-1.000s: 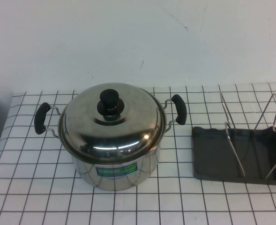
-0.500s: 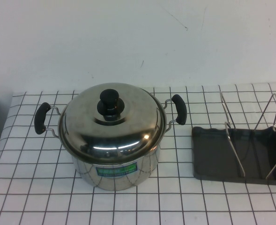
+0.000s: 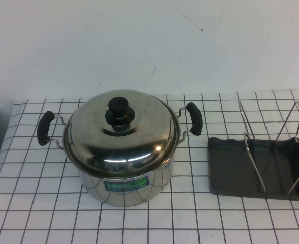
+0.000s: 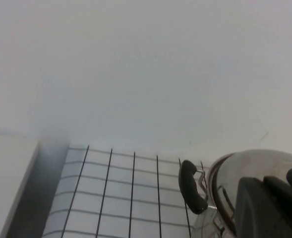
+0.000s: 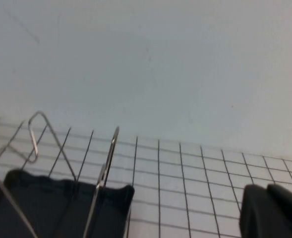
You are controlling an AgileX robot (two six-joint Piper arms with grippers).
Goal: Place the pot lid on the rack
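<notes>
The pot lid [image 3: 139,140], domed shiny steel with a black knob [image 3: 119,109], sits on the steel pot [image 3: 126,187] at the table's left centre. The rack [image 3: 240,173], a dark grey tray with upright wire loops, stands empty at the right. Neither gripper shows in the high view. In the left wrist view my left gripper [image 4: 264,186] is shut and empty, still well short of the lid [image 4: 245,166] and the pot's black handle [image 4: 190,187]. In the right wrist view my right gripper [image 5: 267,192] is shut and empty, off to the side of the rack [image 5: 56,206].
The table carries a white cloth with a black grid [image 3: 37,203]. A white wall [image 3: 139,46] rises behind it. The pot has two black side handles [image 3: 44,128] and a green label [image 3: 126,184].
</notes>
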